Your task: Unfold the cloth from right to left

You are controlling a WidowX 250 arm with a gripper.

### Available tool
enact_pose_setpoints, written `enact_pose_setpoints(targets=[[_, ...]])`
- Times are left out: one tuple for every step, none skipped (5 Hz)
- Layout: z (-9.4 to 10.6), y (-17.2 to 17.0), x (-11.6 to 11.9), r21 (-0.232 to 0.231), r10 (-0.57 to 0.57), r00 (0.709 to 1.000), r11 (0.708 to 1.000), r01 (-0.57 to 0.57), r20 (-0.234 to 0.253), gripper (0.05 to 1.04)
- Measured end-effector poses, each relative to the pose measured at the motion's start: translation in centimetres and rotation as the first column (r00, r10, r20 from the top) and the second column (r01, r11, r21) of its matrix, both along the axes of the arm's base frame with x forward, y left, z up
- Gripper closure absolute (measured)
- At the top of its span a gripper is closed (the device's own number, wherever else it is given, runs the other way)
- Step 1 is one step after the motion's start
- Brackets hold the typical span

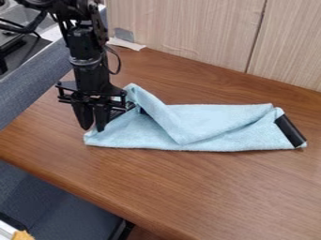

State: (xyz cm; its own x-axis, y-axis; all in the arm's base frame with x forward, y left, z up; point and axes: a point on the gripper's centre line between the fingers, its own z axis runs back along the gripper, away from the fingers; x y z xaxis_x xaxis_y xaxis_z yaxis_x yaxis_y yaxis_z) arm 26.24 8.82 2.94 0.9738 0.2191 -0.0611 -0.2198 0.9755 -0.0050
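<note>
The light blue cloth (219, 124) lies in a long, partly folded strip across the wooden table, with a loose flap slanting down over its middle. Its upper left part rises to a peak beside the gripper. The gripper (93, 127) hangs low over the cloth's left end, pointing down, just above the lower left corner. Part of the cloth's left side is hidden behind the gripper, and whether any of it is held cannot be seen.
A black object (290, 131) lies at the cloth's right end. The wooden table (219, 192) extends in front, with its edge running down from the left. A pale wood-grain panel (188, 28) stands behind, and a grey-blue padded surface (31, 93) borders the left.
</note>
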Motion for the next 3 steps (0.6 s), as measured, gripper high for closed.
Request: enact_pose_setpoints(targets=[[0.4,0.3,0.1,0.025,0.006,1.0,1.0,-0.006,-0.012,0.333],[0.9,0.0,0.4,0.046,-0.026,0.999,0.999,0.028,-0.032,0.091],[3.5,-0.5,1.3,0.092,-0.071,0.997,0.993,0.07,0.007,0.077]])
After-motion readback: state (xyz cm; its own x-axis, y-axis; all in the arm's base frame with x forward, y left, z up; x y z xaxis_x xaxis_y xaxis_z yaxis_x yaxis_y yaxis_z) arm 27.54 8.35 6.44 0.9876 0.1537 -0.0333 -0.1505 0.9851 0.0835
